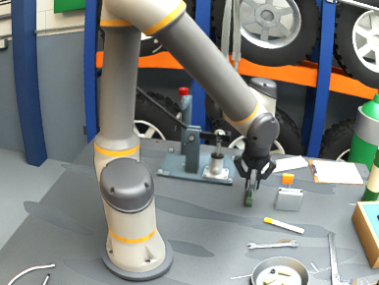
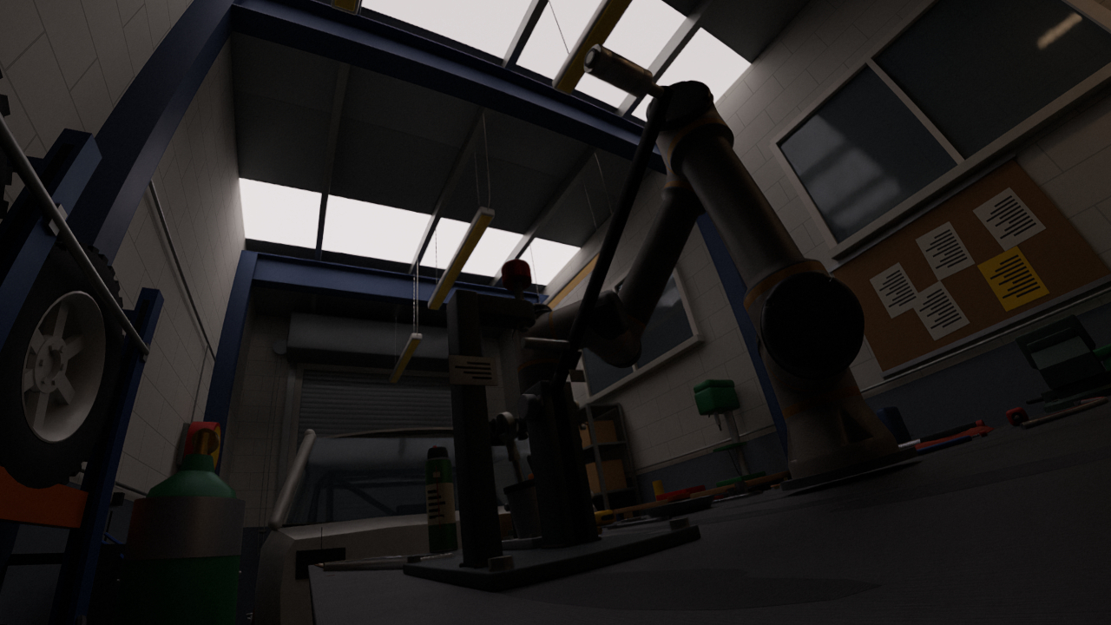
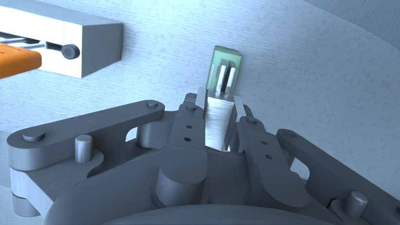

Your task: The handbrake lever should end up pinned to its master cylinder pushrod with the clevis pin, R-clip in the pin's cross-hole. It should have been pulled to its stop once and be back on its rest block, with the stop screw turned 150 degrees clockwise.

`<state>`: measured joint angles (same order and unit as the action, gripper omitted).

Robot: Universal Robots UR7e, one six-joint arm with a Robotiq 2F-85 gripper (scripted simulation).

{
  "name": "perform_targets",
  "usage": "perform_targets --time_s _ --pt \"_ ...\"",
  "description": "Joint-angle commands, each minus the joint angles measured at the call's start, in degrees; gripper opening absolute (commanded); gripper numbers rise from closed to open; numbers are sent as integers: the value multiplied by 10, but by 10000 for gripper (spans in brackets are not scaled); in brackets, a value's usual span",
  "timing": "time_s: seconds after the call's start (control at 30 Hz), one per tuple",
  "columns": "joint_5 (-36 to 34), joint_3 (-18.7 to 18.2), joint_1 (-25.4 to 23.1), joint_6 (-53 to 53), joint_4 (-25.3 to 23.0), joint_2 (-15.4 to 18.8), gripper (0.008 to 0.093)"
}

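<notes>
A steel clevis pin (image 3: pixel 219 120) stands upright in a small green holder (image 1: pixel 249 198) on the bench, right of the handbrake fixture, and I have my gripper (image 1: pixel 251 185) closed around its head from above. The handbrake assembly (image 1: pixel 196 157) sits on a blue base plate behind and to the left, with a black lever rising leftward, a red-capped post and an upright silver master cylinder (image 1: pixel 216 164). A grey block (image 1: pixel 288 198) with an orange tab lies to the right of the green holder; a thin wire part with a dark hex-socket end rests across it.
A round metal dish (image 1: pixel 280 271) of small parts sits at the bench's front edge. A wrench (image 1: pixel 271 244) and a yellow-tipped marker (image 1: pixel 284 225) lie ahead of it. A clipboard (image 1: pixel 335 171), a green cylinder (image 1: pixel 365 132) and a wooden box (image 1: pixel 369 223) line the right side.
</notes>
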<state>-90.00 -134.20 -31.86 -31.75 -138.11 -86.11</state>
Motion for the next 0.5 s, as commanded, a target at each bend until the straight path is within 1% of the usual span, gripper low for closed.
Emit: perform_targets --time_s 0.0,0.17,0.47 --pt "0 0 0 0 0 0 170" --pt "0 0 0 0 0 0 80" --pt "0 0 0 0 0 0 80"
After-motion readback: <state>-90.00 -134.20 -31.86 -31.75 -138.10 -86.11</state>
